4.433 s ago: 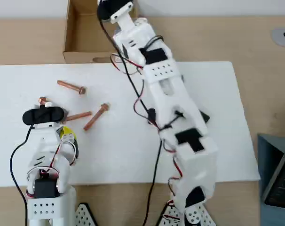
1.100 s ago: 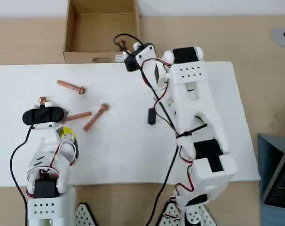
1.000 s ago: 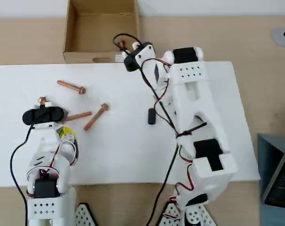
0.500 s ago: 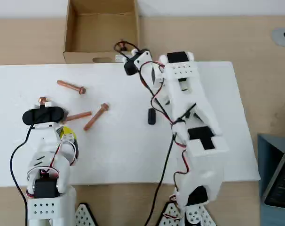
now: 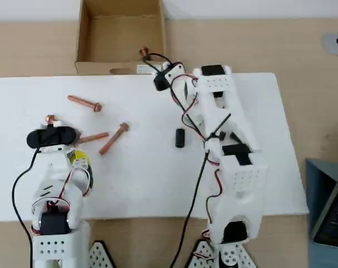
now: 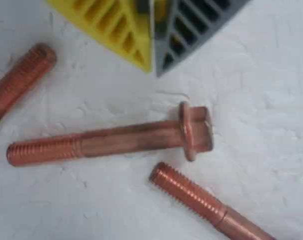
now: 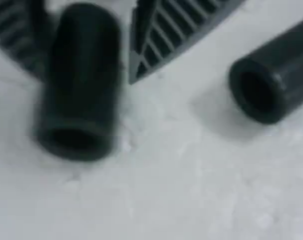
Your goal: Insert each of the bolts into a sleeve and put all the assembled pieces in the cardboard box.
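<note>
Three copper bolts [image 5: 84, 103] [image 5: 93, 137] [image 5: 114, 138] lie on the white mat in front of my left arm [image 5: 52, 167]. My left gripper [image 6: 151, 67] hangs just above them, its yellow and grey fingers shut together on nothing. One bolt [image 6: 111, 140] lies close under the tips. My right gripper [image 7: 86, 35] is low over the mat's right half, open, with a black sleeve [image 7: 79, 80] lying between its fingers. A second sleeve [image 7: 271, 75] lies beside it. A third sleeve [image 5: 180, 138] lies apart at mid-mat. The cardboard box [image 5: 82, 39] stands at the back.
Another copper bolt end [image 5: 50, 119] shows by my left arm's black motor. A copper bolt head [image 5: 144, 52] shows at the box's near right corner, next to the right arm's cables [image 5: 160, 81]. A dark object [image 5: 328, 212] sits at the right edge.
My right arm has drawn back from the box, folded and come down over the sleeves on the mat's right half. The left arm and the bolts have not moved.
</note>
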`<state>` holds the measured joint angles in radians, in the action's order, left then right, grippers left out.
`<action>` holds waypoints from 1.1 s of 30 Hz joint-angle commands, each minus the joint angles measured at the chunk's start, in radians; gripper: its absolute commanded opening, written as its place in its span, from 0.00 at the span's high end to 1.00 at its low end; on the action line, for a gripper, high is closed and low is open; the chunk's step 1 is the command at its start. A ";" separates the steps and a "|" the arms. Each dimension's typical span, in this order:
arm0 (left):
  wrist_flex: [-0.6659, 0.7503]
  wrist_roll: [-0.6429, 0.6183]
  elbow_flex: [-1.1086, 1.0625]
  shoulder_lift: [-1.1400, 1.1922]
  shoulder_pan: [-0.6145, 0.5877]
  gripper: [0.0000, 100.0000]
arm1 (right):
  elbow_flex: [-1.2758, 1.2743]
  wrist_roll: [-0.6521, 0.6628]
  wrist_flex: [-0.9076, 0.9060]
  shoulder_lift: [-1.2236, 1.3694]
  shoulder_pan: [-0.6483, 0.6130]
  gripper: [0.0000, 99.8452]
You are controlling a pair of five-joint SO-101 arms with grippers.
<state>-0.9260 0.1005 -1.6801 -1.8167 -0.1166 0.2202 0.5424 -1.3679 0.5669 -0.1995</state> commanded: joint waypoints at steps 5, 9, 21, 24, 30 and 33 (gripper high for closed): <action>0.000 0.002 -0.011 -0.007 0.000 1.00 | 0.065 0.026 -0.003 0.030 0.002 0.99; 0.000 0.002 -0.011 -0.007 0.000 1.00 | 0.091 0.026 -0.028 0.027 -0.002 0.99; 0.003 0.003 -0.011 -0.007 0.005 1.00 | 0.555 0.015 -0.394 -0.044 -0.004 0.99; 0.005 0.003 -0.011 -0.007 0.005 1.00 | 0.610 -0.014 -0.420 -0.099 -0.001 0.99; 0.005 0.005 -0.011 -0.007 0.005 1.00 | 0.489 -0.063 -0.420 -0.309 0.001 0.99; 0.005 0.005 -0.009 -0.007 0.005 1.00 | 0.378 -0.094 -0.420 -0.443 0.001 0.99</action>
<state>-0.9260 0.1005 -1.6801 -1.8167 -0.1166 0.6636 0.4764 -1.7637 0.2954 -0.2056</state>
